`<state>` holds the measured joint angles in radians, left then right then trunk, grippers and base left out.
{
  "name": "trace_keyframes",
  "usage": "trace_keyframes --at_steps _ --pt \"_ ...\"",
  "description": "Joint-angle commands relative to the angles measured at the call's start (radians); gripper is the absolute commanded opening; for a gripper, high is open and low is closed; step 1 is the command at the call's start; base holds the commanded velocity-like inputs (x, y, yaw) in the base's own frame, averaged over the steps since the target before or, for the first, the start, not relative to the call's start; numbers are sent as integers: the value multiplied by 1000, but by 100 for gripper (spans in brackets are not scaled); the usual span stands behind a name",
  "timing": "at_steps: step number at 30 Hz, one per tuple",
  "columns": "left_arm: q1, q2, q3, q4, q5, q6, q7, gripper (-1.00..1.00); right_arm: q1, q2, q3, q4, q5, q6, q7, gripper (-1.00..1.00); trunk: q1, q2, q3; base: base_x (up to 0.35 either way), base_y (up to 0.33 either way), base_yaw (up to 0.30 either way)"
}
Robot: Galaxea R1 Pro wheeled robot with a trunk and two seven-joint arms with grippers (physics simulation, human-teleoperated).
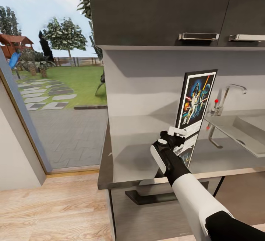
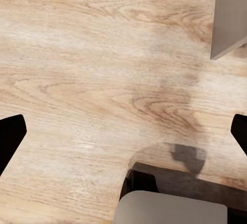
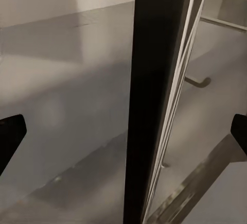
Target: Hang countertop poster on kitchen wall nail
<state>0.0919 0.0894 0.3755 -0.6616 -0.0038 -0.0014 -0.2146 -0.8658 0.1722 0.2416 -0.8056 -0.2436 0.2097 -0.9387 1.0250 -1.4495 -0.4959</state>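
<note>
The black-framed poster with blue space-film art stands upright on the grey metal kitchen countertop, left of the sink. My right gripper is at the poster's lower left corner. In the right wrist view the poster's dark frame edge runs between the wide-apart fingertips, so the right gripper is open around it. My left gripper hangs open over the wooden floor, holding nothing.
A sink with a chrome faucet lies right of the poster. Dark upper cabinets hang above the counter. A large glass opening onto a garden is at the left, with wood floor below.
</note>
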Motion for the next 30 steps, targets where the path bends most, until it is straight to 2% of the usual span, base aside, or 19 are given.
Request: trace_keyframes --at_steps 1,10,11,30 --pt "0 0 3 -1 -1 0 -6 100 -1 -1 4 -1 -5 10 -7 100 0 -1 -1 0 0 0" --pt "0 -1 3 -1 -1 0 -6 100 -1 -1 4 -1 -5 10 -6 100 0 -1 -1 0 0 0" --pt "0 -1 3 -1 -1 0 -6 100 -1 -1 4 -1 -5 11 -6 -100 0 -1 -1 0 0 0" --pt "0 0 3 -1 -1 0 -6 100 -1 -2 4 -3 -5 11 -7 -100 0 -1 -1 0 0 0"
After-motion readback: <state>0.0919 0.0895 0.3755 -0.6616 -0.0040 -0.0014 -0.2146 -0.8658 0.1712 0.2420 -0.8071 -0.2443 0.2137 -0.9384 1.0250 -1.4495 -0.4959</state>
